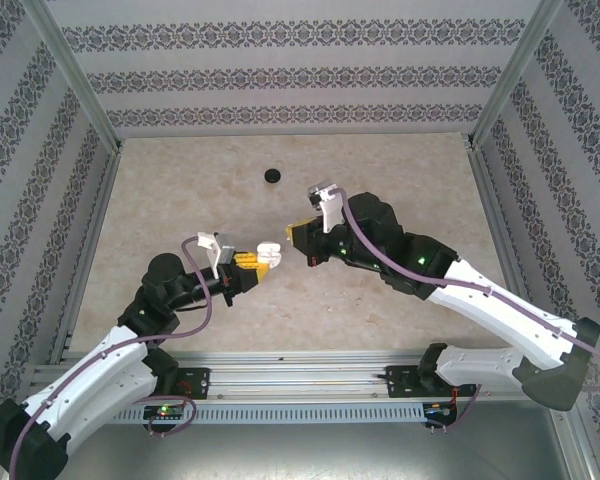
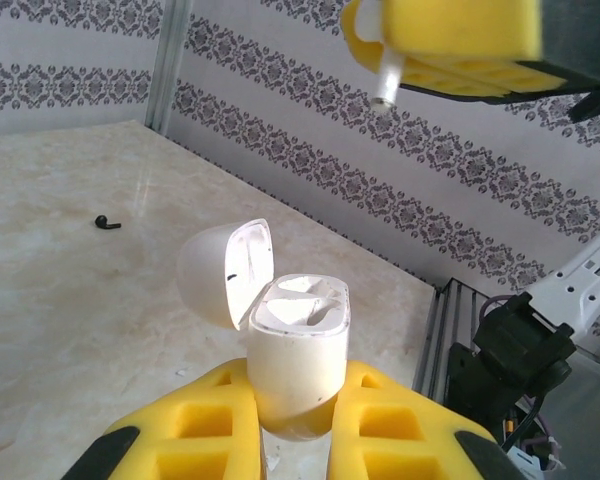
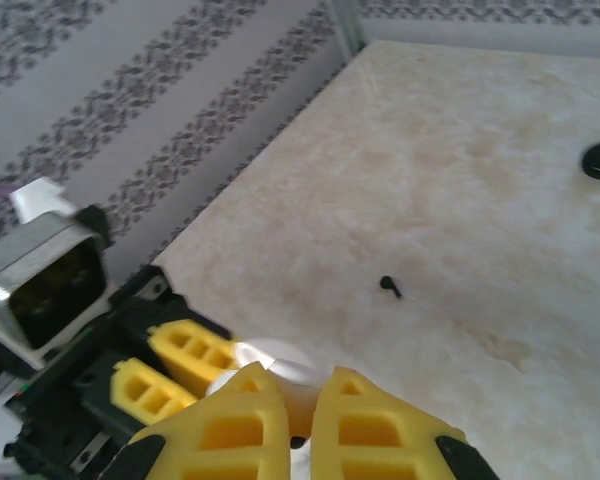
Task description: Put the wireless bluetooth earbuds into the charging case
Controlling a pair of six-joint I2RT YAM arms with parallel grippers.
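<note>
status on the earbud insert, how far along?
Done: left gripper holds the charging case, lid open; right gripper grips a white earbud. In hand: that earbud is held apart from the case, not yet in a well. Left: seat it; a black earbud lies on the table.
</note>
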